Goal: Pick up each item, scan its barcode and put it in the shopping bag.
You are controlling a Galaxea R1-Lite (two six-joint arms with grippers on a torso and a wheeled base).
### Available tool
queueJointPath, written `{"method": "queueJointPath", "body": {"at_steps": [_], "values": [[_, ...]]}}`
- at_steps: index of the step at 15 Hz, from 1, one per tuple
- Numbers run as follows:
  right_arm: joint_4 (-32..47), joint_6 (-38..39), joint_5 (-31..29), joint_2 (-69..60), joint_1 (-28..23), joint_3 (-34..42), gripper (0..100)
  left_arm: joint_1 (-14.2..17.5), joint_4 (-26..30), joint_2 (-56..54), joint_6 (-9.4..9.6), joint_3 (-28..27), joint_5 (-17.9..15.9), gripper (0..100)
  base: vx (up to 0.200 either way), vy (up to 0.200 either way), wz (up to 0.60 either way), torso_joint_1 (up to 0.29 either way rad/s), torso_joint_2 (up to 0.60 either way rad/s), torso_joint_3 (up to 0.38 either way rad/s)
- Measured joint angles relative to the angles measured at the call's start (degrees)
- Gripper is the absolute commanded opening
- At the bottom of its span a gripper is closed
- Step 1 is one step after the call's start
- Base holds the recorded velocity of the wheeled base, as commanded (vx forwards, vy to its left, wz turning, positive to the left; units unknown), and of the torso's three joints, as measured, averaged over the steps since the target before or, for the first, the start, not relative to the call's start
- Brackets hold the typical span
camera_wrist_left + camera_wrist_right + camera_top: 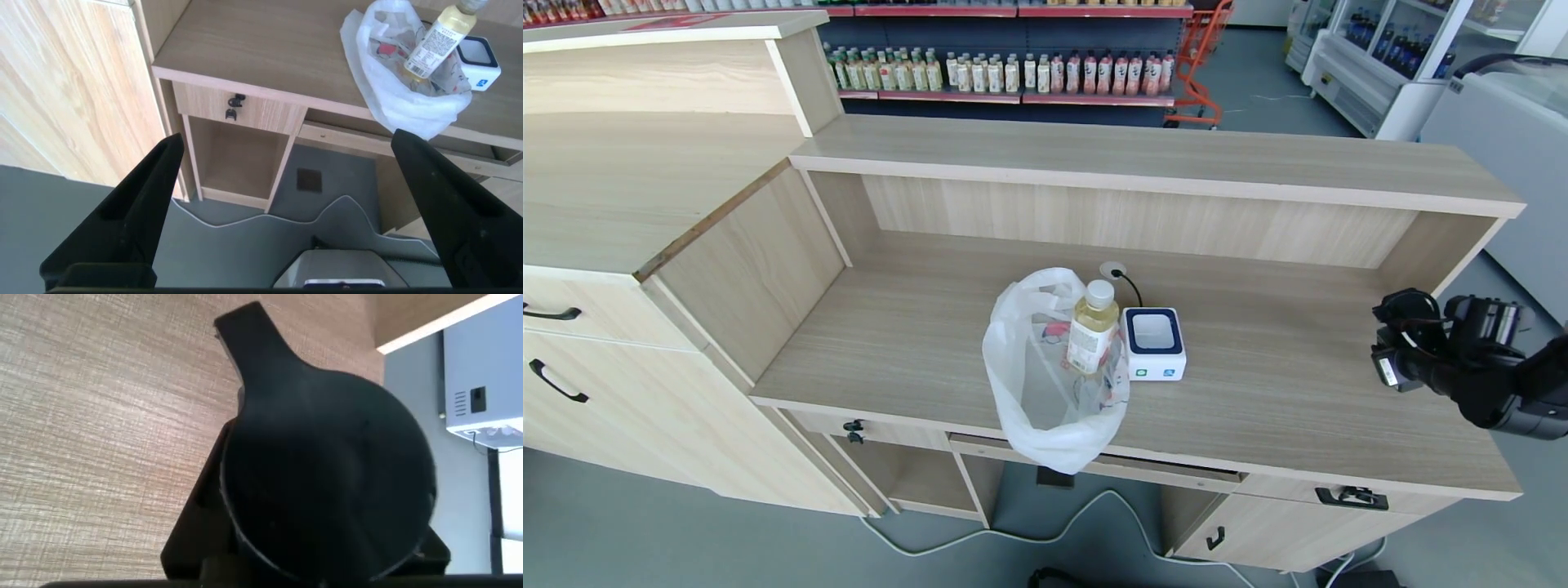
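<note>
On the pale wood-grain counter (1298,392), a crinkled translucent shopping bag (1013,367) at the front edge holds an upright white-capped bottle (1092,331) of yellow drink, label too small to read, just beside the boxy white-and-blue scanner (1153,343); the left gripper (286,137) hangs spread wide, while the right gripper (1401,339) is closed on a black object.

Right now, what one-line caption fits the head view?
Clear bottle of yellow drink stands in white plastic shopping bag beside square white scanner on wooden counter.
</note>
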Motion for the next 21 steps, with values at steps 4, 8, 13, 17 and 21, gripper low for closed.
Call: {"method": "queueJointPath", "body": {"at_steps": [4,8,13,17,21], "values": [[-0.2,-7.2,0.0,-8.3,-1.6,4.5,0,0.0,0.0,0.0,0.0,0.0,0.0,100,0.0,0.0,0.0,0.0,0.0,0.0],[-1.5,-13.5,2.4,-25.7,-4.4,19.6,0,0.0,0.0,0.0,0.0,0.0,0.0,100,0.0,0.0,0.0,0.0,0.0,0.0],[-1.8,-39.0,41.8,-47.6,0.6,30.4,0,0.0,0.0,0.0,0.0,0.0,0.0,100,0.0,0.0,0.0,0.0,0.0,0.0],[-2.5,-69.4,54.2,-53.9,16.2,34.1,0,0.0,0.0,0.0,0.0,0.0,0.0,100,0.0,0.0,0.0,0.0,0.0,0.0],[-5.8,-90.1,61.6,-56.4,30.1,35.7,0,0.0,0.0,0.0,0.0,0.0,0.0,100,0.0,0.0,0.0,0.0,0.0,0.0]]}}
